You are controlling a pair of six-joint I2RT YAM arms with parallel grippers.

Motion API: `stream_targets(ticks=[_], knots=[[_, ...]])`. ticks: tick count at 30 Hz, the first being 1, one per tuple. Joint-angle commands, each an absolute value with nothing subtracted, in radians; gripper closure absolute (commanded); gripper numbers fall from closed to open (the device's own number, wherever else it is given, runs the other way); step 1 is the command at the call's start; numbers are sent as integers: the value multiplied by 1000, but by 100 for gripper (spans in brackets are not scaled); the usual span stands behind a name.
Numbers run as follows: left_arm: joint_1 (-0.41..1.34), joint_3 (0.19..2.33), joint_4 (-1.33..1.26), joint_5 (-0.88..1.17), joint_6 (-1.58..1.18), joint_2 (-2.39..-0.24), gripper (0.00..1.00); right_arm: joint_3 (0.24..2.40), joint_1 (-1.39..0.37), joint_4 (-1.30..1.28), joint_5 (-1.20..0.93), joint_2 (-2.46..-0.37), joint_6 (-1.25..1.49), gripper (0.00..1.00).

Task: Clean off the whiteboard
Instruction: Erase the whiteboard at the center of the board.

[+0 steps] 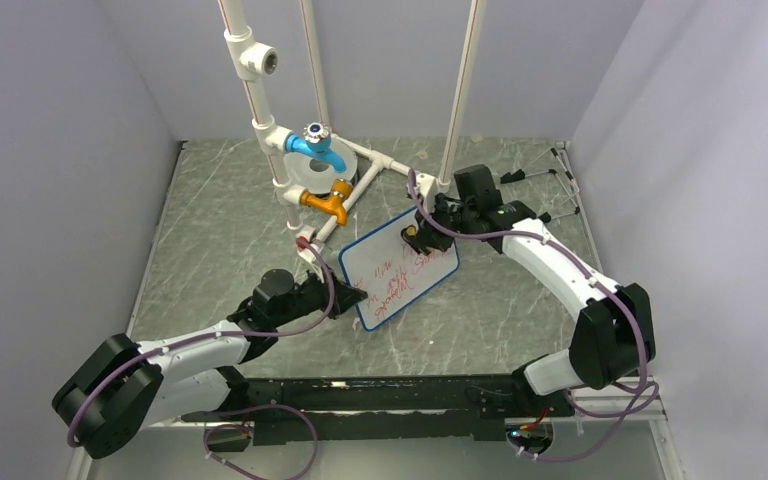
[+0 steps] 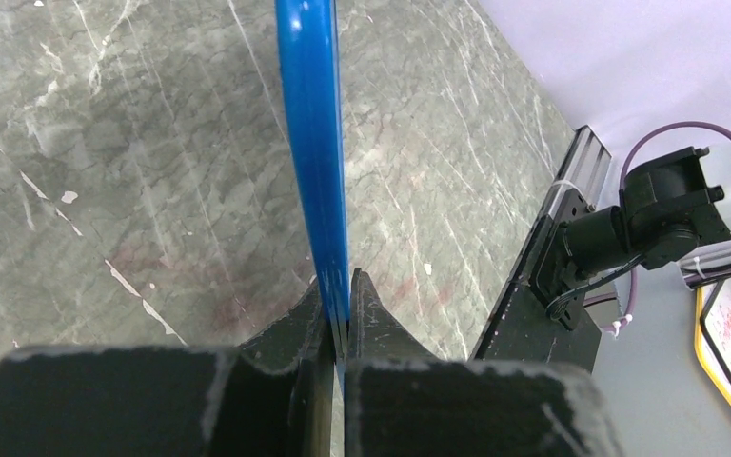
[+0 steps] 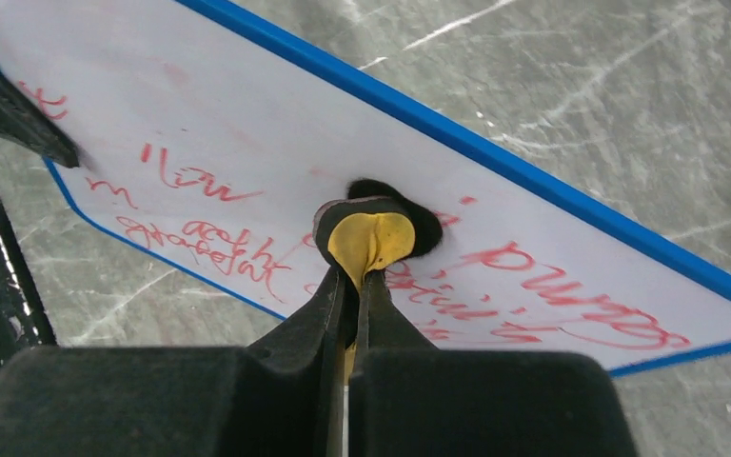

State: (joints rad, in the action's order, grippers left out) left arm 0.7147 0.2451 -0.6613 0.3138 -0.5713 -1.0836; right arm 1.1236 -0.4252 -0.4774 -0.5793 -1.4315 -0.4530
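pressing a small yellow-and-black eraser pad (image 3: pixel 371 236) to the whiteboard (image 1: pixel 400 270), the right end effector (image 3: pixel 354 278), clamped tight on the pad, meets the board's face directly ahead of its fingertips, amid red handwriting (image 3: pixel 571 300). the left end effector (image 2: pixel 341 286) pinches the blue rim (image 2: pixel 312 143) at the board's near-left edge, holding it tilted off the surface (image 1: pixel 220 230). the board's long axis runs from the left arm toward the right. writing lies either side of the pad, so the coming stroke likely follows that axis.
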Motion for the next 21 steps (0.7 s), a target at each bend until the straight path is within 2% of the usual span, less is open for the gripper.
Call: stream_targets(ticks=[1, 5, 14, 21], knots=[[729, 271, -701, 380, -502, -1069, 100, 1130, -514, -478, -635, -1419, -534, 100], [729, 268, -675, 359, -478, -1040, 100, 1155, -565, -526, -668, -1428, -575, 100], [730, 274, -671, 359, -436, -1040, 100, 1131, -426, -467, -581, -1371, -528, 100], [729, 276, -715, 364, -471, -1062, 100, 1134, -563, -492, -649, -1417, -550, 100]])
